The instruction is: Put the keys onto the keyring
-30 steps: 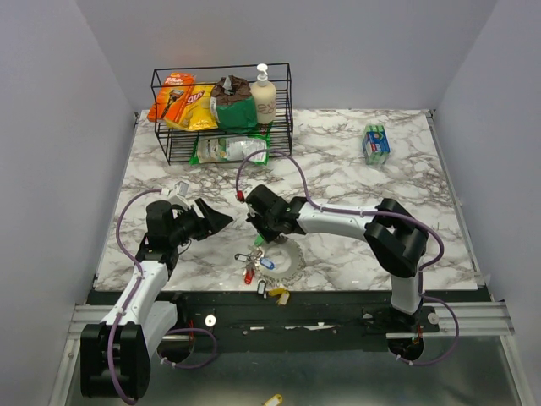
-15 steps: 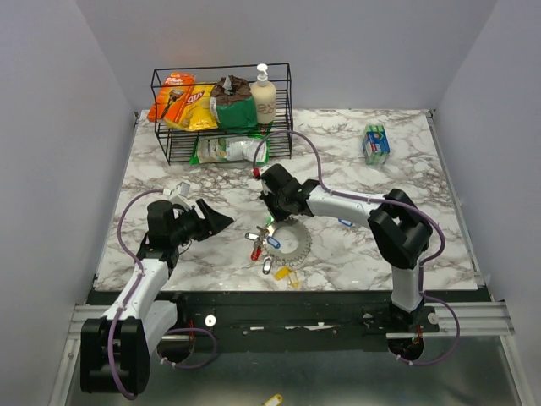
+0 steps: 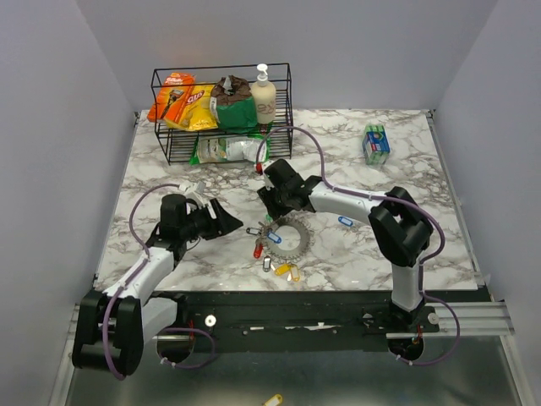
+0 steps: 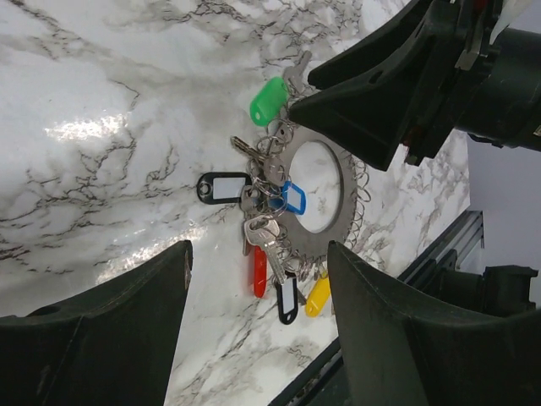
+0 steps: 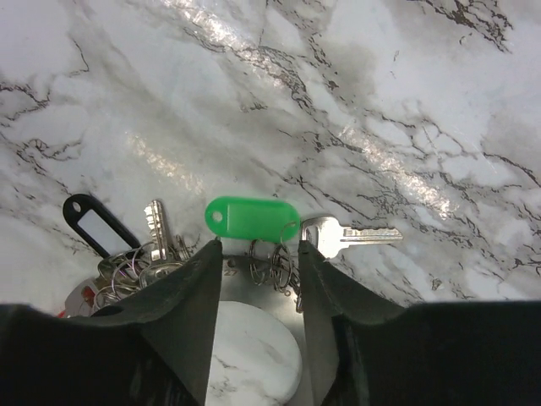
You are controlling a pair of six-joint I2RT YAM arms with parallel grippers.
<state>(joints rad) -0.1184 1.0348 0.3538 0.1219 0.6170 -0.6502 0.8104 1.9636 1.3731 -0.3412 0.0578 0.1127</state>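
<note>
The right pincer [image 5: 259, 249] stands with fingers apart over the keyring [image 5: 258, 288], clamped on nothing. The keyring is a flat silvery band with a coiled wire edge, lying flat on the counter [image 3: 338, 152] at near middle. The keys [image 3: 266, 245], tagged green, black, blue, red and yellow, fan from its 12 round through 9 to 6 o'clock. In the right wrist view the green tag [image 5: 251, 217] lies crosswise, and its key [image 5: 347, 234] points to 3 o'clock. The left pincer [image 3: 230, 222], at the keyring's 9 o'clock, is also apart and empty.
</note>
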